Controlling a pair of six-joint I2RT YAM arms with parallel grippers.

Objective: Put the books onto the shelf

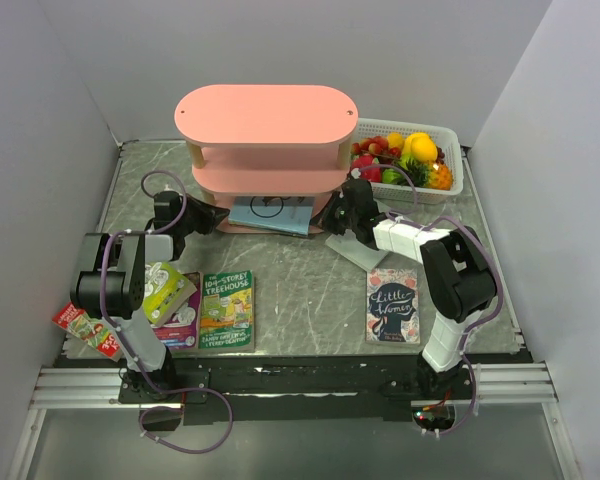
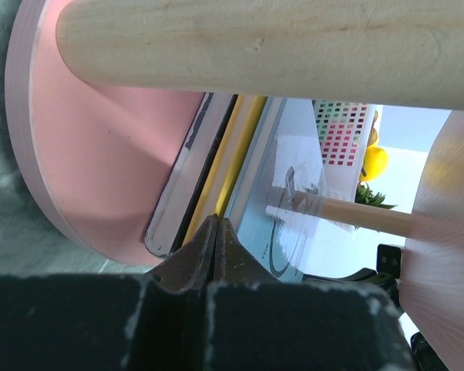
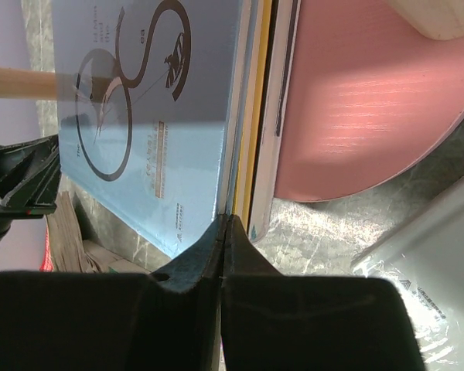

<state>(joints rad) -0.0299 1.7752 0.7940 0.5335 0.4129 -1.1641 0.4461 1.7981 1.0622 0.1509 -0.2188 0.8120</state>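
Left gripper (image 2: 216, 224) and right gripper (image 3: 226, 224), both pressed together and empty, butt the near corners of the books (image 1: 270, 213) stacked on the shelf's (image 1: 265, 118) bottom board, apparently to nudge them inward; other books (image 1: 226, 308) lie on the table (image 1: 310, 290).

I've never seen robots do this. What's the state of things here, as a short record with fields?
Shelf: pink, three tiers, far side of table
On bottom tier: light blue book over a yellow book
Left claw: shut, tip at that stack's edge
Right claw: shut, tip at the stack's other side
On table: Treehouse book, Little Women book, red book, lime green book
Nearby: fruit basket
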